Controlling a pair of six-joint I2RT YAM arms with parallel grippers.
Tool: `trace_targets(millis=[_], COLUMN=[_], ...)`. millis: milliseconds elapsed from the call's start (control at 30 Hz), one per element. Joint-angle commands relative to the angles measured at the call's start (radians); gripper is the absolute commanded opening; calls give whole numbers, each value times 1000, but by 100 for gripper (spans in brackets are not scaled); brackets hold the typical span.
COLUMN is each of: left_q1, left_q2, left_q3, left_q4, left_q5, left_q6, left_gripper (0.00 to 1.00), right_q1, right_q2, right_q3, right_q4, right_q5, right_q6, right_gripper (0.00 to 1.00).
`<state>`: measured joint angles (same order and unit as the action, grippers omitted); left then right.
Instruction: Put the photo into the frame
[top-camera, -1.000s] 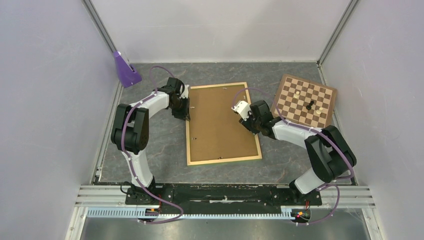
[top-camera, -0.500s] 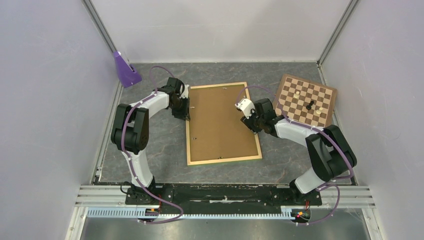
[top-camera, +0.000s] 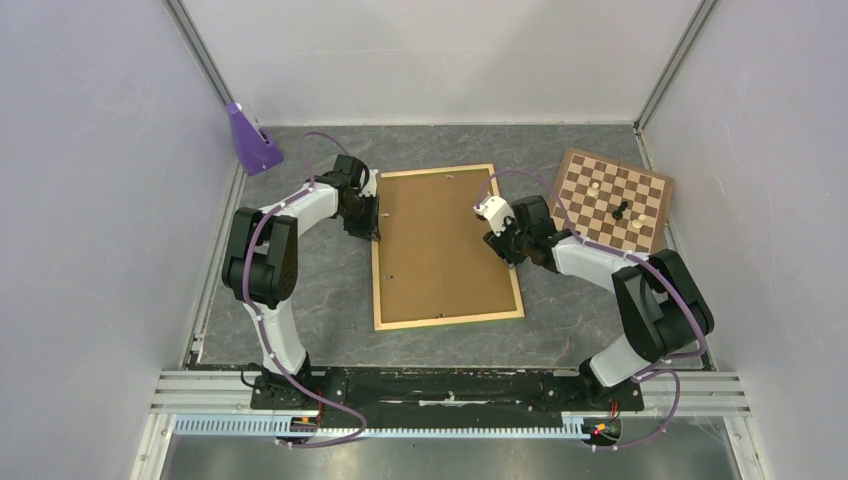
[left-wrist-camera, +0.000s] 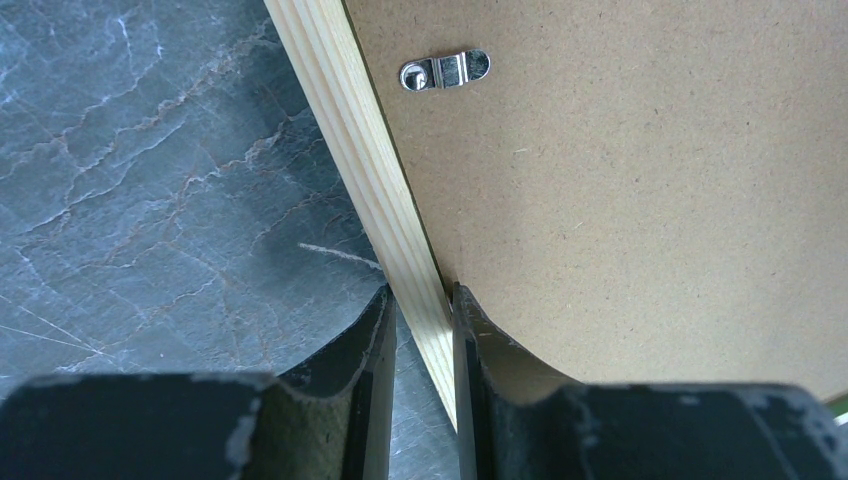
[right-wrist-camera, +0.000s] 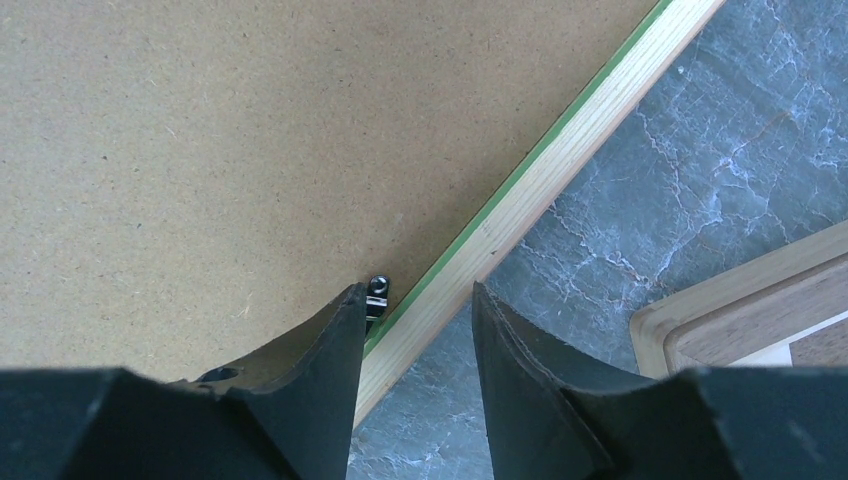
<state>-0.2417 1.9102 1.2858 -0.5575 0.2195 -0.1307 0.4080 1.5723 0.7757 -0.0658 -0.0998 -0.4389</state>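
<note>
The frame (top-camera: 449, 319) lies back-up on the table, its pale wood rails around a brown hardboard panel (top-camera: 440, 250). The photo is hidden. My left gripper (top-camera: 376, 236) is shut on the frame's left rail (left-wrist-camera: 370, 150), one finger on the table side and one on the panel side, as the left wrist view shows (left-wrist-camera: 422, 296). My right gripper (top-camera: 508, 258) stands open over the right rail (right-wrist-camera: 560, 170). In the right wrist view (right-wrist-camera: 417, 292) its left finger rests by a small metal clip (right-wrist-camera: 378, 288), and its right finger hangs over bare table, apart from the rail.
A brown-and-cream chessboard (top-camera: 610, 200) with a few pieces lies just right of the frame, its corner (right-wrist-camera: 750, 320) close to my right gripper. A purple object (top-camera: 250, 140) stands at the back left. A silver turn clip (left-wrist-camera: 445, 71) sits on the panel. Walls enclose three sides.
My right gripper has stayed over the frame's right rail, and its jaws have spread a little. The left arm and the frame have not moved.
</note>
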Motion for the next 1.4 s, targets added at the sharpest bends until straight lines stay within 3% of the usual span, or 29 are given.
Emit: trace_targets(millis=[0,867,1367], left_q1=[10,12,11], left_q2=[-28,-32,-30], left_q3=[3,4,5], left_q4=[8,7,7], left_q5=[-34,-32,-30], left_q6=[52,51,52], left_gripper=[2,2,2], right_q1=[-18,-61,-67], right_q2=[47,-1,61], right_q3=[-42,-70,-33], right_q4=[-130,-128,-98], right_q5=[48,-66,-14], right_q6=[-29,67,38], right_gripper=[47,49,36])
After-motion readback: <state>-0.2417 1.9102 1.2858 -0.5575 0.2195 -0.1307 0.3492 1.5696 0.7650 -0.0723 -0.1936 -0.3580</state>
